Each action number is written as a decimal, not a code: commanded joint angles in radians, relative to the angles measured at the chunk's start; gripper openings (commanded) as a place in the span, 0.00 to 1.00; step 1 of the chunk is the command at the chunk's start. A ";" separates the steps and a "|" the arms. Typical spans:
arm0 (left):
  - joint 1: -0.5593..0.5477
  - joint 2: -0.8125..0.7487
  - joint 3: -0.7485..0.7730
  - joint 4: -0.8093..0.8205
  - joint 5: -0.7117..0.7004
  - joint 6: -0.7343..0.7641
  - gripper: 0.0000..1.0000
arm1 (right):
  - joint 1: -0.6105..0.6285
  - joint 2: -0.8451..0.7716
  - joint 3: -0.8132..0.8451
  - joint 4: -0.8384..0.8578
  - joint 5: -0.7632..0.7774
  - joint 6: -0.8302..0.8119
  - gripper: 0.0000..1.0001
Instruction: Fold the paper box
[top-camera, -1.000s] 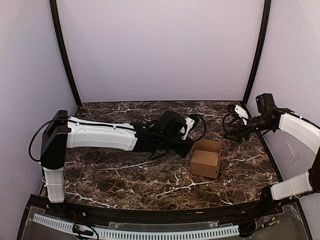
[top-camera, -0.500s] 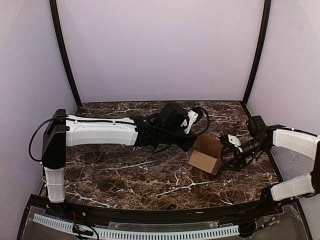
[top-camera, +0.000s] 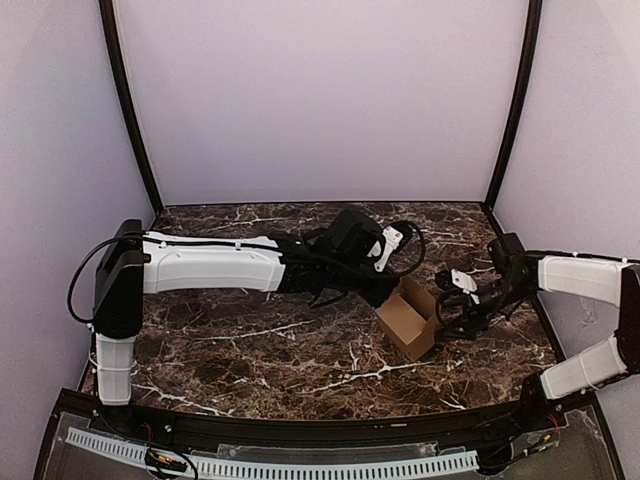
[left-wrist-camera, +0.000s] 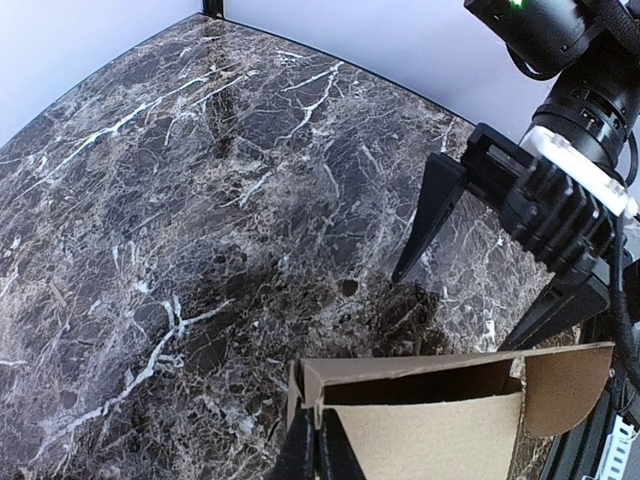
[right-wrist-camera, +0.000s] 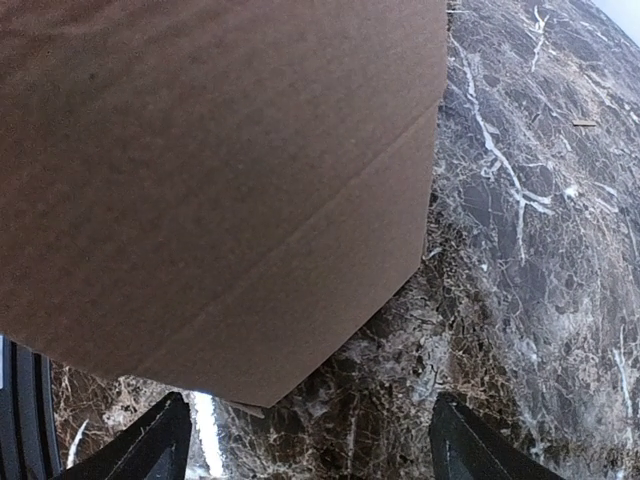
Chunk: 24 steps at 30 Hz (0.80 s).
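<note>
Where the left gripper (left-wrist-camera: 318, 456) meets the paper box (top-camera: 408, 320), its two black fingers are pressed together on a thin cardboard wall at the box's open top, pinching it. The box is plain brown, matte cardboard, roughly cube-shaped, with creased fold lines and one round-cornered flap (left-wrist-camera: 566, 386) standing out at the side. It sits tilted on the table (top-camera: 250, 345), right of centre, between the two grippers. The table surface is glossy dark brown stone pattern with irregular white veins. The right gripper (right-wrist-camera: 315, 452) is spread wide and holds nothing. Its black, wedge-shaped fingertips (right-wrist-camera: 160, 445) stand apart low at the box's right side, and a flat cardboard face fills most of the right wrist view.
</note>
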 joint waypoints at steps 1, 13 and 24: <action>-0.007 0.007 -0.006 -0.029 0.002 -0.018 0.01 | -0.003 -0.061 0.004 -0.079 -0.012 -0.069 0.85; -0.022 0.016 -0.018 -0.070 -0.011 0.005 0.01 | 0.038 -0.083 -0.003 -0.092 -0.030 -0.035 0.87; -0.022 0.019 0.016 -0.162 -0.040 0.143 0.01 | 0.040 -0.072 0.044 -0.181 -0.038 -0.063 0.86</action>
